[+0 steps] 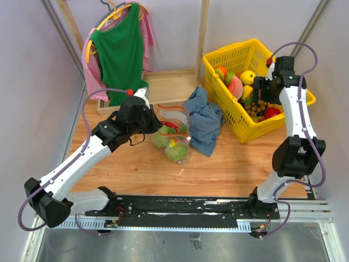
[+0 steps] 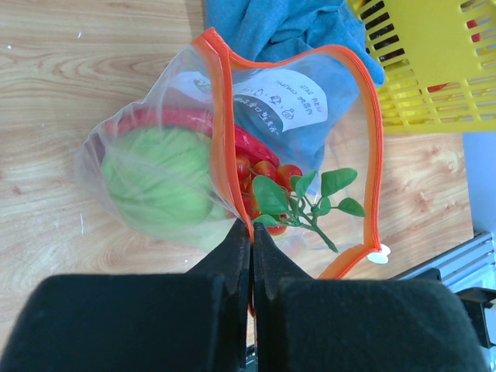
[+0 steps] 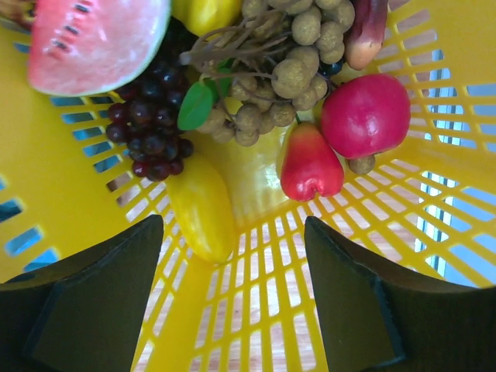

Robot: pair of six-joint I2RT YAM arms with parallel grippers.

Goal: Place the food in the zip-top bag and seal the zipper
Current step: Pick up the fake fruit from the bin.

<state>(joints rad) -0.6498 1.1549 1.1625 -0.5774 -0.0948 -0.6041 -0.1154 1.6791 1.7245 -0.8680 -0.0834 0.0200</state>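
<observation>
No legible text
The white label (image 2: 279,101) on the zip-top bag (image 2: 345,155) carries dark printed lines, upside down and too small to read.

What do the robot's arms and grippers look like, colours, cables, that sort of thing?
The left arm and right arm have white links with black joints. A thin purple cable loops along each, with a small red cap near the wrist. The left gripper and right gripper have thick black fingers.

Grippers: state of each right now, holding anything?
Left gripper: closed, pinching the zipper edge of the zip-top bag.
Right gripper: open, holding nothing, above the yellow basket.
</observation>
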